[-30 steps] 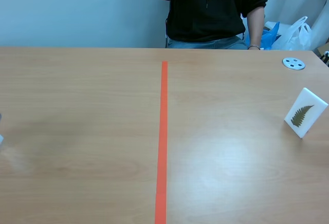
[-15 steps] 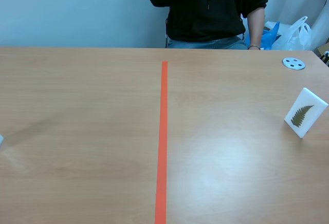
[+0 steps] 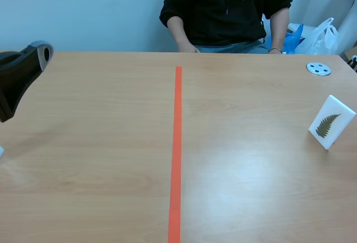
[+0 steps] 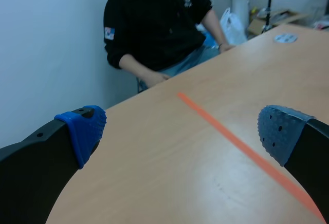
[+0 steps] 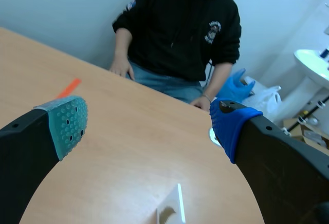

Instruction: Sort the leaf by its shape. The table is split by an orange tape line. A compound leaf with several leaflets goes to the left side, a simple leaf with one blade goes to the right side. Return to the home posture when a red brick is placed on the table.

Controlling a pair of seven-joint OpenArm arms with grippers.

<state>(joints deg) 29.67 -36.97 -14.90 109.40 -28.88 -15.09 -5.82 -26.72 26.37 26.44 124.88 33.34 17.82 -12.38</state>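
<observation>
A white card (image 3: 332,122) with a dark fern-like compound leaf printed on it stands upright on the table's right side, near the right edge. In the right wrist view the same card (image 5: 172,211) shows edge-on, below and just ahead of my right gripper (image 5: 149,124), which is open and holds nothing. My left gripper (image 4: 180,131) is also open and empty, raised over the left half of the table. Part of the left arm (image 3: 22,78) shows at the scene's upper left. The right arm is out of the scene view.
An orange tape line (image 3: 177,142) splits the wooden table down the middle. A small grey disc (image 3: 318,69) lies at the far right. A person in a black hoodie (image 3: 223,9) sits across the table, hands at its far edge. Bags (image 3: 312,34) lie behind.
The left arm has risen into the scene at the upper left. The person has lowered an arm from the face to the table's edge. The card has not moved.
</observation>
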